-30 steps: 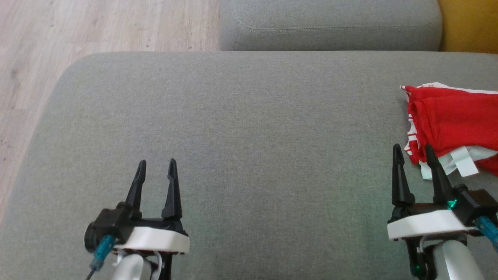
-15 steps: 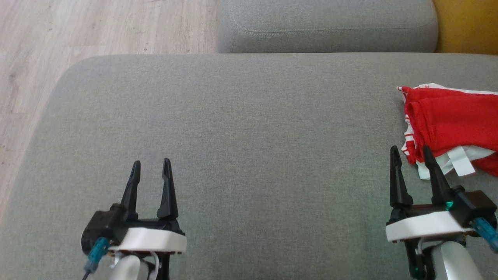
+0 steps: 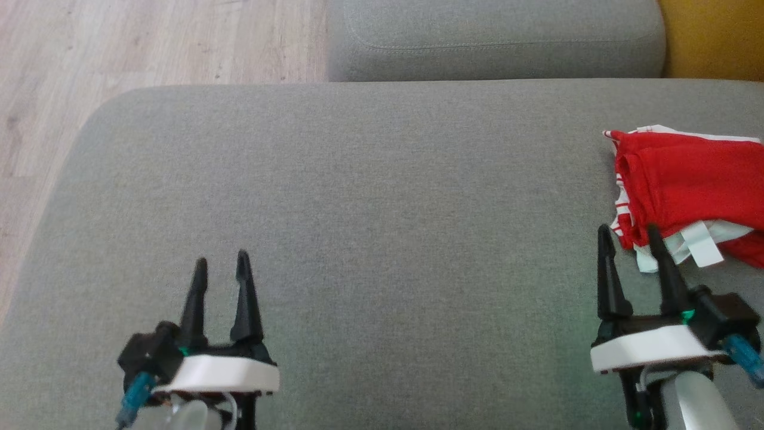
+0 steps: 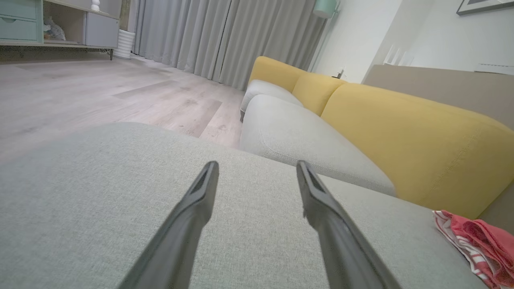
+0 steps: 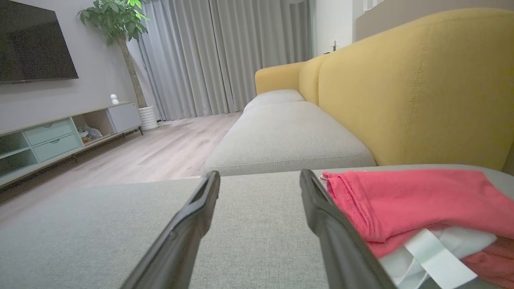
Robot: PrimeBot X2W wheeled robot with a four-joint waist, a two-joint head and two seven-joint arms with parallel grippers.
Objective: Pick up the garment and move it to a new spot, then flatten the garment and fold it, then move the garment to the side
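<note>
The garment [image 3: 692, 185] is a red and white folded bundle lying at the right edge of the grey sofa cushion [image 3: 370, 197]. It also lies at the lower right in the left wrist view [image 4: 478, 245] and just right of the fingers in the right wrist view [image 5: 417, 204]. My right gripper [image 3: 628, 230] stands open just left of the garment's near corner, apart from it, nothing between its fingers. My left gripper [image 3: 219, 261] is open and empty over the cushion's near left part.
A second grey seat cushion [image 3: 495, 36] lies beyond the near one, with a yellow backrest [image 5: 417, 80] to the right. Wooden floor [image 3: 119, 42] runs past the cushion's left and far edges. A low TV cabinet [image 5: 60, 132] stands across the room.
The whole head view has shifted slightly, so the camera moved. My left gripper has drawn back a little toward the near edge. The garment lies as before.
</note>
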